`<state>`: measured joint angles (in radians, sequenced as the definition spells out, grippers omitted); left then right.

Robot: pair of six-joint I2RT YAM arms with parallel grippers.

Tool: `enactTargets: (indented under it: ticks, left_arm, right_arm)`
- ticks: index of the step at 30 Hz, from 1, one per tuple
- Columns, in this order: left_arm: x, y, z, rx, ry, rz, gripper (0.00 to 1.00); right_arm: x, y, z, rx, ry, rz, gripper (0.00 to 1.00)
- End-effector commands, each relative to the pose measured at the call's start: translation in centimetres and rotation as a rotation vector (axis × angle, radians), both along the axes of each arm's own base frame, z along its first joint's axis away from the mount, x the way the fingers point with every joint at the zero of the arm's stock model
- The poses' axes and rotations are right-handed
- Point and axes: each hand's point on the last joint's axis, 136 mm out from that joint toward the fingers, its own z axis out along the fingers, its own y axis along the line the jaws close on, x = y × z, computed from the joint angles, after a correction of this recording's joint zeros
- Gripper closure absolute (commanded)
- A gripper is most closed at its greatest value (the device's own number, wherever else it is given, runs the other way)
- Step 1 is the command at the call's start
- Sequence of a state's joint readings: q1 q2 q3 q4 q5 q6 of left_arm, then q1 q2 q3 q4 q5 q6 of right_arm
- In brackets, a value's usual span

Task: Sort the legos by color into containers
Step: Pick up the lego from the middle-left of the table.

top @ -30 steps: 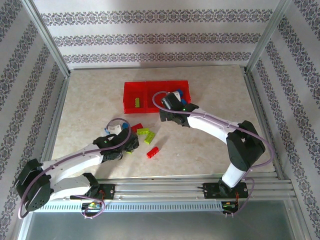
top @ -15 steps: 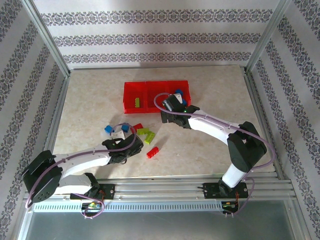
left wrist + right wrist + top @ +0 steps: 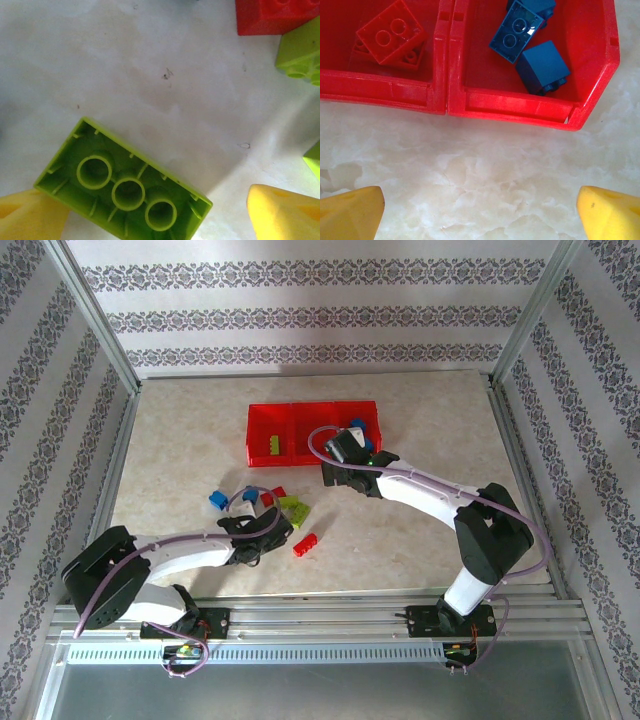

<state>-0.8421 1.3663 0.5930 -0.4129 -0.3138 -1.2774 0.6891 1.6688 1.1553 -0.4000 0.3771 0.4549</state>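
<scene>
The left gripper (image 3: 157, 220) is held spread around an upturned lime brick (image 3: 125, 190) at the wrist frame's lower left. As the brick sits skewed and off-centre, it could be twisted out on closing. Since a second ago, the arm (image 3: 190, 552) has been swung lower.

no readable text, labels or numbers anywhere.

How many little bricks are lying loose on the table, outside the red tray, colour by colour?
Blue legos: 2
Red legos: 2
Green legos: 3, one between the left gripper's fingertips
Total: 7
</scene>
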Motion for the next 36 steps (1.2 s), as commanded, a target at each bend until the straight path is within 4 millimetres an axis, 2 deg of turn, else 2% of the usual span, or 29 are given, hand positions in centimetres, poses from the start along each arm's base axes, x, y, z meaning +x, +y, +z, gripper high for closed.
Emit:
enactTargets:
  ticks: [1, 10, 17, 22, 30, 36]
  left_arm:
    - [1.6, 0.3, 0.2, 0.004, -0.036, 0.001, 0.09]
    - [3.8, 0.1, 0.7, 0.015, -0.049, -0.053, 0.22]
    - [4.8, -1.2, 0.4, 0.034, -0.027, -0.116, 0.26]
    - [5.1, -1.4, 0.2, 0.064, -0.005, -0.145, 0.33]
    - [5.8, -2.0, 0.3, 0.077, -0.014, -0.19, 0.33]
    - [6.1, -2.1, 0.7, 0.084, -0.024, -0.204, 0.47]
  right_arm:
    - [0.0, -0.4, 0.0, 0.017, 0.003, -0.022, 0.02]
    - [0.0, -0.2, -0.2, 0.021, 0.011, -0.022, 0.02]
    - [-0.1, 0.0, -0.6, 0.023, 0.025, -0.017, 0.02]
    - [-0.2, -0.1, -0.7, 0.021, 0.027, -0.019, 0.02]
    - [-0.4, -0.2, -1.2, 0.018, 0.039, -0.022, 0.02]
    - [-0.5, -0.1, -1.3, 0.021, 0.041, -0.023, 0.02]
